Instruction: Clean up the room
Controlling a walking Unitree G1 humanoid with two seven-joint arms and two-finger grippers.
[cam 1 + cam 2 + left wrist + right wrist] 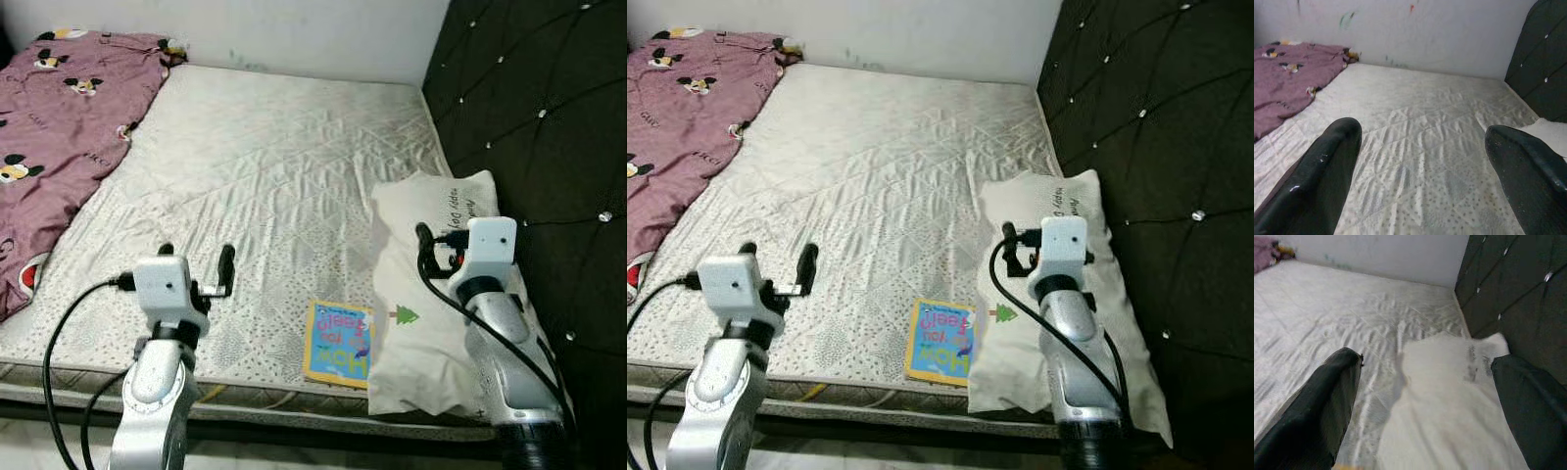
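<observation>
1. left pincer (196,259) hovers over the bed (274,166), fingers apart, empty.
2. right pincer (1425,396) hangs above the white pillow (431,323), fingers apart.
3. a colourful book (339,343) lies at the mattress edge, touching the pillow.
4. a purple blanket (59,117) sits bunched on the left.

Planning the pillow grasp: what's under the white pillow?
The white pillow lies on the mattress beside the dark headboard. Its edge appears to overlap one side of the colourful book. Whatever else it covers is hidden. The right gripper hovers open above it.
</observation>
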